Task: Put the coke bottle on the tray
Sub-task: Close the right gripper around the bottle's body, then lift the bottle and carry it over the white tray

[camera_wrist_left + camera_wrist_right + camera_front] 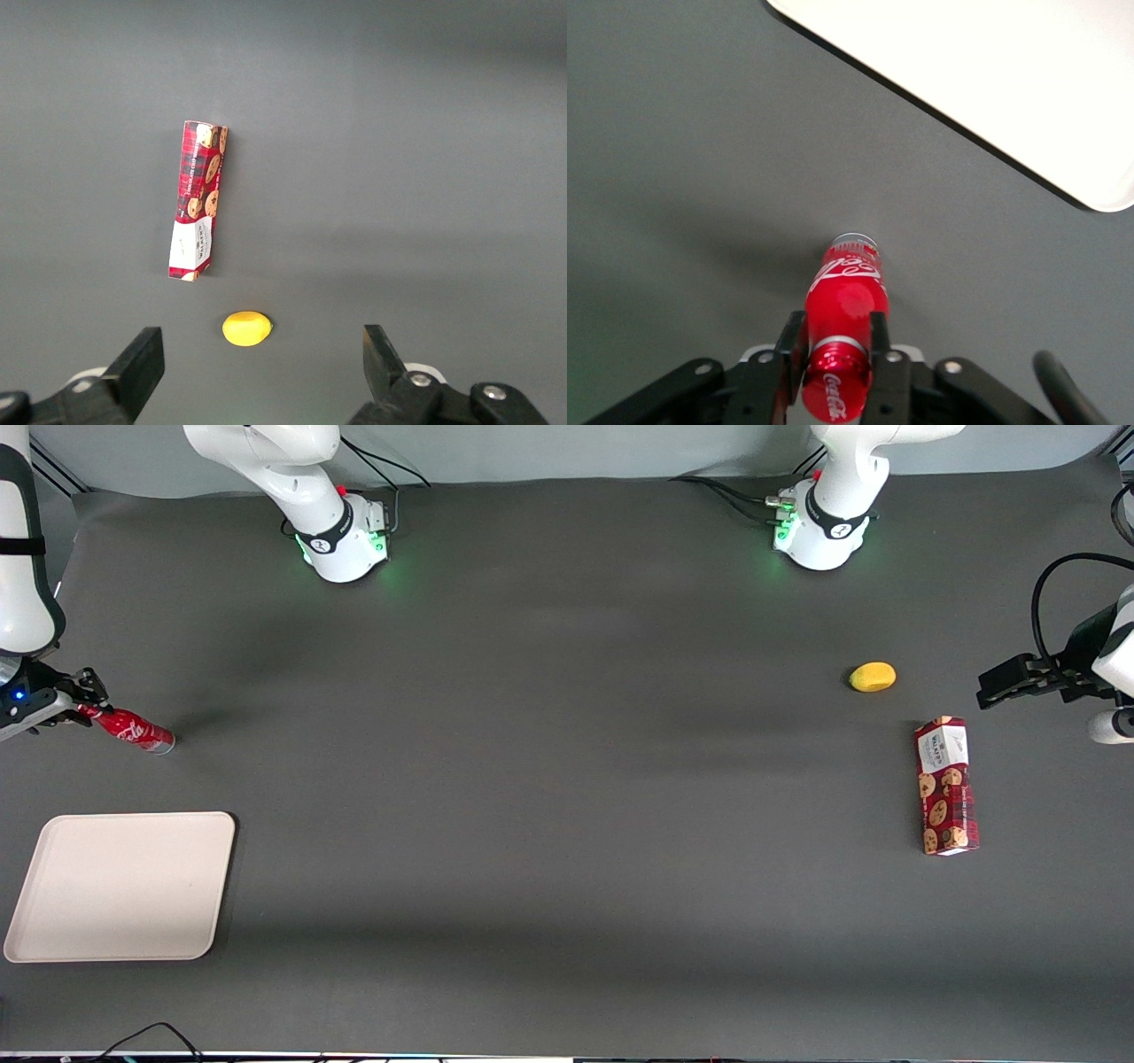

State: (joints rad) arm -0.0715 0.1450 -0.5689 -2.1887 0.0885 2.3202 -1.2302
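Only the front view takes in the whole dark table (549, 779): the gripper (81, 707) at the working arm's end, the tray (120, 886) nearer the front camera than the gripper, and well off toward the parked arm's end a yellow lemon-like fruit (873, 677) and a red cookie box (946, 786). The right wrist view gives what the front view cannot, a close look at the grasp: two black fingers (792, 354) pressed against either side of the coke bottle (843, 341) near its capped upper part. The left wrist view shows only the fruit (246, 328) and the box (197, 201).

The bottle (131, 729) is slim and red, with white script on its body and a silvery base. It slants away from the gripper (835, 350), capped end clamped between the narrowly spread fingers, base pointing outward and down toward the table. It is apart from the tray (983, 80), with a strip of bare table between them.
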